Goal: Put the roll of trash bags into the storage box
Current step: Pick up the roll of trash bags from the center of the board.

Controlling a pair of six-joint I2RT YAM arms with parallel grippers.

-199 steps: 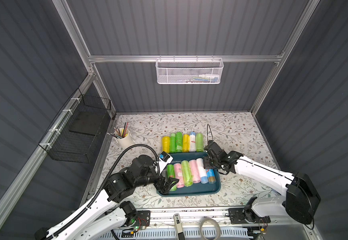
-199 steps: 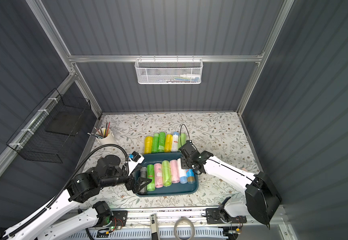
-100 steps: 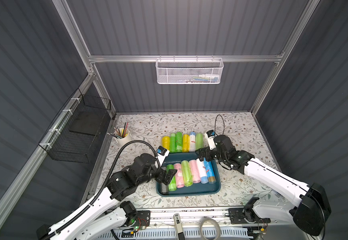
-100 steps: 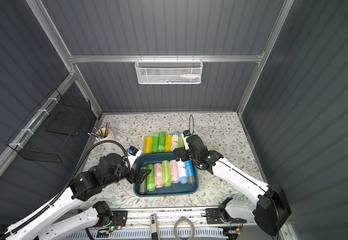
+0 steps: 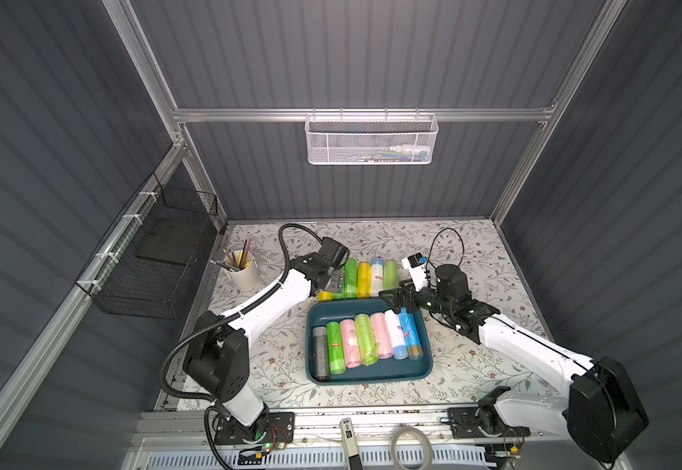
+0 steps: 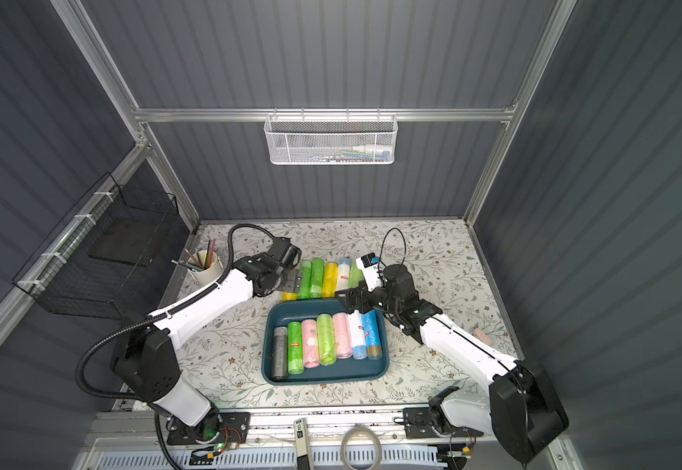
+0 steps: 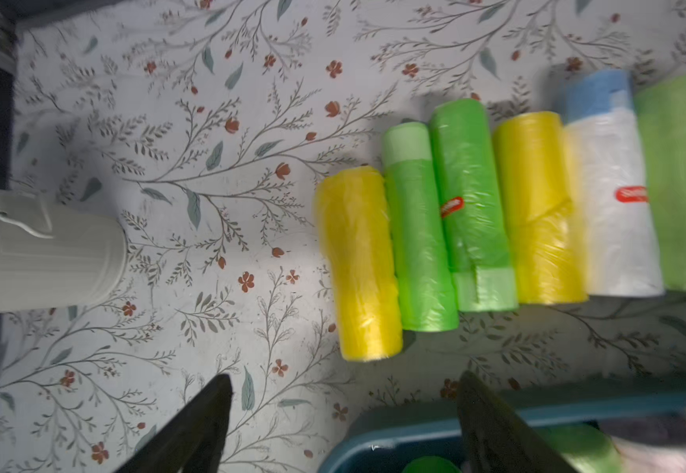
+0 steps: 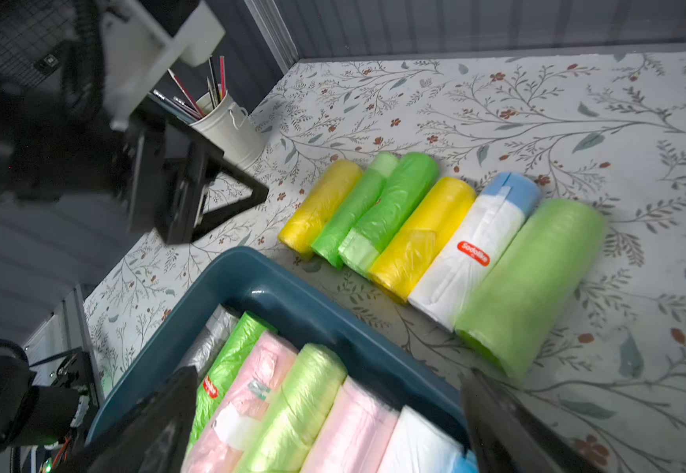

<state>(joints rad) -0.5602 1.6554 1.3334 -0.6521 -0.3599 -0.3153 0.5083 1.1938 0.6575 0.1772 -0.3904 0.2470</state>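
Storage box [image 5: 372, 372] holds seven rolls [image 5: 366, 339]; six wait in a row just past its far rim. Left gripper [image 7: 345, 381], jaws apart and empty, hovers by the leftmost yellow roll [image 7: 357, 262] — likely its next pick; right gripper [image 8: 331, 372], spread, empty, over that rim.

Storage box [image 5: 372, 376]: shallow dark teal tray with rounded corners and a raised rim, lying flat on the tabletop [image 5: 482, 260].
Inside, filling most of it: seven rolls lying side by side, ends pointing near and far. Left to right: grey roll [image 5: 320, 354], green roll [image 5: 335, 348], pink roll [image 5: 349, 344], pale green roll [image 5: 365, 339], second pink roll [image 5: 381, 335], white roll [image 5: 394, 331] with a blue near end, blue roll [image 5: 410, 331] with a gold near end.
Outside, just beyond the far rim: six rolls in a close row. Left to right: short yellow roll [image 7: 357, 262], slim green roll [image 7: 419, 245], labelled green roll [image 7: 470, 204], long yellow roll [image 7: 538, 209], white-and-blue roll [image 7: 611, 204], thick pale green roll [image 7: 685, 180].
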